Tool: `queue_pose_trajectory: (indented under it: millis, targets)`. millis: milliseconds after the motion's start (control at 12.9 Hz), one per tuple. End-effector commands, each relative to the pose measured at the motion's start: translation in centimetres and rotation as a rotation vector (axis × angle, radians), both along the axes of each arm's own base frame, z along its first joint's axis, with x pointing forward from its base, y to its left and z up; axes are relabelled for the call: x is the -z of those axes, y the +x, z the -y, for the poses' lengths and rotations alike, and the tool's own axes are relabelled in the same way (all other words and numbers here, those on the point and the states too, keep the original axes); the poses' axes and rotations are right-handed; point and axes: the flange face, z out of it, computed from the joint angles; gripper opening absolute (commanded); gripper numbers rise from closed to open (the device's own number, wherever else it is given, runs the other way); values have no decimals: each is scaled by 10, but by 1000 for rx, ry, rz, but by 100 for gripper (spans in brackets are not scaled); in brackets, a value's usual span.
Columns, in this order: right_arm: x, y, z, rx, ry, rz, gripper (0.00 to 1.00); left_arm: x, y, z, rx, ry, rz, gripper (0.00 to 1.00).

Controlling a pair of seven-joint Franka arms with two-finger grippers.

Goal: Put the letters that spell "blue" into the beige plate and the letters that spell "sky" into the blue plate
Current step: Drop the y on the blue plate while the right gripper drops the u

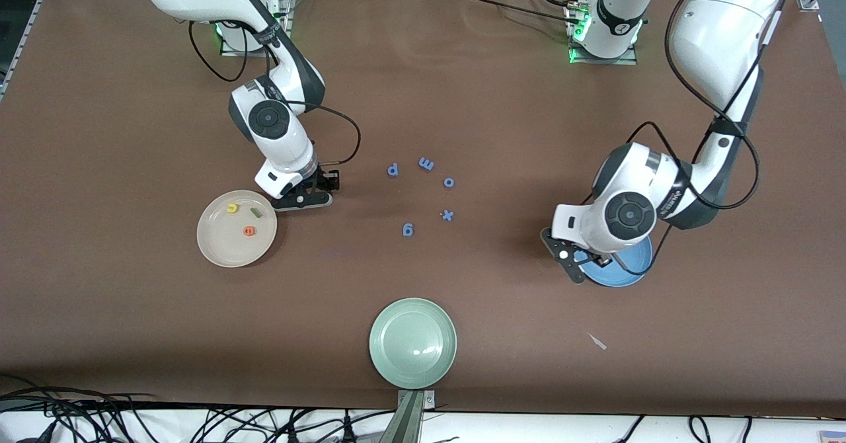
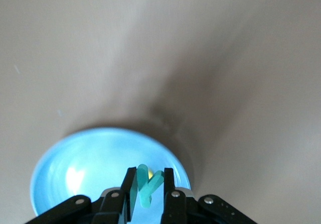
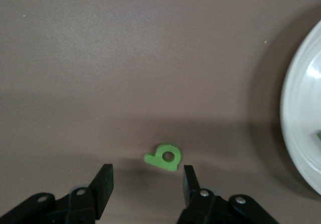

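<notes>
Nearest the front camera, a pale green plate [image 1: 413,342] lies unused. Farther up, the blue plate [image 1: 624,268] sits toward the left arm's end of the surface, largely covered by the left pincer [image 2: 148,190] hanging over it. That pincer is closed on the teal y [image 2: 149,189], presumably so the letter can be dropped onto the plate; a yellow shape [image 2: 150,173] is glimpsed past the y, too hidden to be named as s or k. Level with it, toward the right arm's end, the beige plate [image 1: 218,244] carries the yellow u [image 1: 232,208], the green l [image 1: 254,212] and the orange e [image 1: 249,231]. Between the two plates the blue letters [image 1: 423,192] are left scattered, not being wanted. Farthest back, just beside the beige plate's rim, the right pincer [image 3: 145,180] is held low with its fingers apart, gripping nothing. The green b [image 3: 163,157] lies flat on the surface just ahead of those fingers, outside the plate, so "blue" is judged one letter short. In the front view the b is hidden under the pincer, and the blue plate's contents cannot be made out.
</notes>
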Motion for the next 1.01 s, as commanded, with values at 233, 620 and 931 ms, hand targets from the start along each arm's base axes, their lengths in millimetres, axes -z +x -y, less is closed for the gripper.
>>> queue_pose_trajectory:
  millis: [233, 620, 931]
  targets:
    - [18, 5, 1, -8, 4, 11, 64, 24, -47, -27, -14, 6, -82, 36]
    - [31, -2, 2, -12, 15, 10, 63, -14, -31, -24, -36, -2, -16, 100]
    - [34, -3, 6, -8, 12, 7, 57, -85, -19, -22, -147, -75, -7, 100]
